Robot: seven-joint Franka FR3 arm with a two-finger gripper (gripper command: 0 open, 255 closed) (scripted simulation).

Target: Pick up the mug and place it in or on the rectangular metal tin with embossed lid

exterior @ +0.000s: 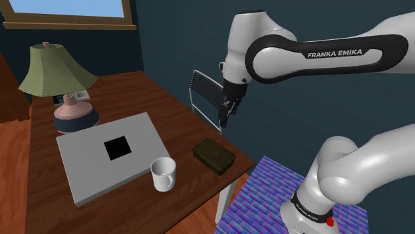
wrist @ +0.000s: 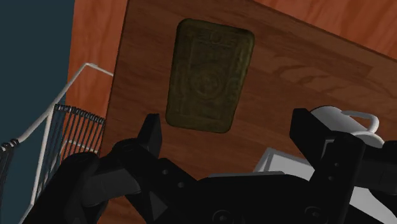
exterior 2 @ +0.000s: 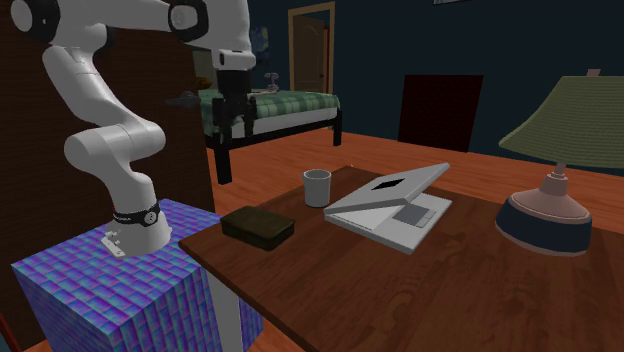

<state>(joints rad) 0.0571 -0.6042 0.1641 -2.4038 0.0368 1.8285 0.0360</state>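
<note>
- White mug (exterior: 163, 174) stands upright on the table (exterior: 133, 93), just beside the laptop (exterior: 106, 159), left of the dark tin (exterior: 213, 155) in the shoulder view.
- Gripper (exterior: 224, 121) hangs high, fingers apart, empty.
- Likely best: shift over the mug, then straddle its wall clear of the handle.

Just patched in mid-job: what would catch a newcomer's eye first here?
The big white arm stands out, its open black gripper hanging over the table's edge. Below, on the wooden table, a dark embossed tin lies near the corner, a white mug beside a grey laptop, and a green-shaded lamp at the far end.
</note>
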